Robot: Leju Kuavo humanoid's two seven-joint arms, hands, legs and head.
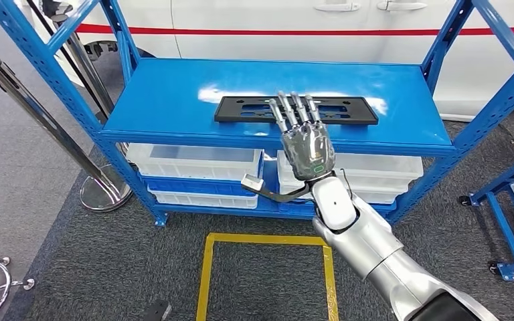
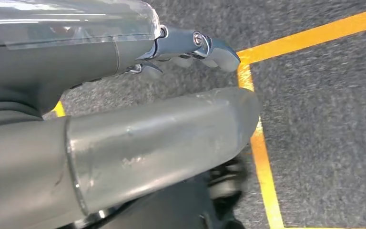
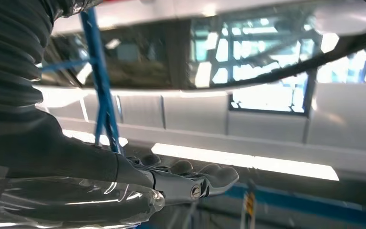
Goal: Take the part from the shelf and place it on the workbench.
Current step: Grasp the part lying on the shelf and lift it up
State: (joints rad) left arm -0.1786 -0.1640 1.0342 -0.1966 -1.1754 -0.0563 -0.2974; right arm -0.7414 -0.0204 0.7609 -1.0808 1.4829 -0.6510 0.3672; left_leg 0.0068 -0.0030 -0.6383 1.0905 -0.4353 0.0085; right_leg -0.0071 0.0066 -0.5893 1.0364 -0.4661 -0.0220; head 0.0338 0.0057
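One flat black part [image 1: 296, 110] lies on the blue shelf [image 1: 174, 100], not yet gripped.
Right hand [image 1: 306, 137] is raised in front of the shelf, fingers extended and empty, moving through the air; left hand [image 2: 124, 95] hangs empty above the carpet.

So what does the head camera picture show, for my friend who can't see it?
The robot's right hand is raised and tilted upward, fingers straight, in front of a long black part lying on a blue shelf. White bins sit underneath, and a yellow square is marked on the grey floor.
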